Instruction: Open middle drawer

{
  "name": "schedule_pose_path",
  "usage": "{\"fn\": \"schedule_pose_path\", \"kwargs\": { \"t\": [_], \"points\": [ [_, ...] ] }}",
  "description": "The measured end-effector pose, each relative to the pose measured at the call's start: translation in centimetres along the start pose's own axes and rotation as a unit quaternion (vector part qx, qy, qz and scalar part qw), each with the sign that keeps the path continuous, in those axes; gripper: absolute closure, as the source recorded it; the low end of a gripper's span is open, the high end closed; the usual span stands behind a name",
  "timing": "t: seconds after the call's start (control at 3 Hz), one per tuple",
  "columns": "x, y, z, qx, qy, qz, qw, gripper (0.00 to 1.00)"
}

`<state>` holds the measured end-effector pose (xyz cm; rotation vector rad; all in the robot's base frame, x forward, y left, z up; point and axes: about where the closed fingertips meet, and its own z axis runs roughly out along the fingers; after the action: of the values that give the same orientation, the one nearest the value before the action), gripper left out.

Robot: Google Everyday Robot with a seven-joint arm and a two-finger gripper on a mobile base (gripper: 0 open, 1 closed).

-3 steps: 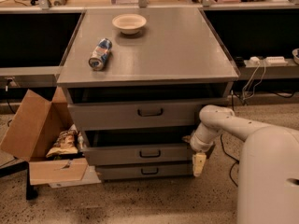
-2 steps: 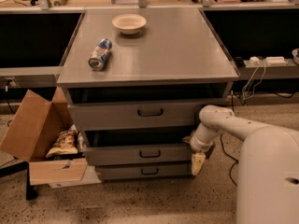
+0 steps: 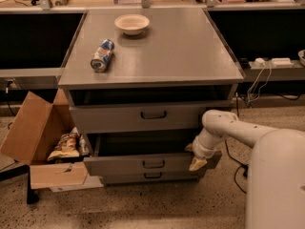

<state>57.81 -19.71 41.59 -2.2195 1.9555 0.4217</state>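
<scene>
The grey cabinet has three drawers. The middle drawer [image 3: 119,165], with a small dark loop handle [image 3: 153,164], stands pulled out from the cabinet, with a dark gap above its front panel. My gripper [image 3: 196,159] is at the right end of that front panel, against its top edge, on the end of my white arm [image 3: 248,137], which reaches in from the right. The taller top drawer [image 3: 138,114] sits slightly out. The slim bottom drawer [image 3: 152,176] is closed, just under the middle one.
On the cabinet top [image 3: 181,51] lie a can on its side [image 3: 102,55] and a white bowl [image 3: 132,23]. An open cardboard box [image 3: 33,137] with snack bags [image 3: 64,147] stands at the left, touching the drawer's left end. Cables [image 3: 257,80] hang at the right.
The middle drawer's front has come a little further out toward the camera, and my gripper has moved with it at its right end.
</scene>
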Motion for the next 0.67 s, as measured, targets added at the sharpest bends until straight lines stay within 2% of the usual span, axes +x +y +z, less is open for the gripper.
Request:
{"fn": "schedule_pose_path", "kwargs": {
  "t": [0.33, 0.67],
  "points": [
    [0.0, -0.2, -0.1, 0.0, 0.0, 0.0, 1.0, 0.81],
    [-0.7, 1.8, -0.3, -0.004, -0.008, -0.006, 0.9999, 1.0]
  ]
}}
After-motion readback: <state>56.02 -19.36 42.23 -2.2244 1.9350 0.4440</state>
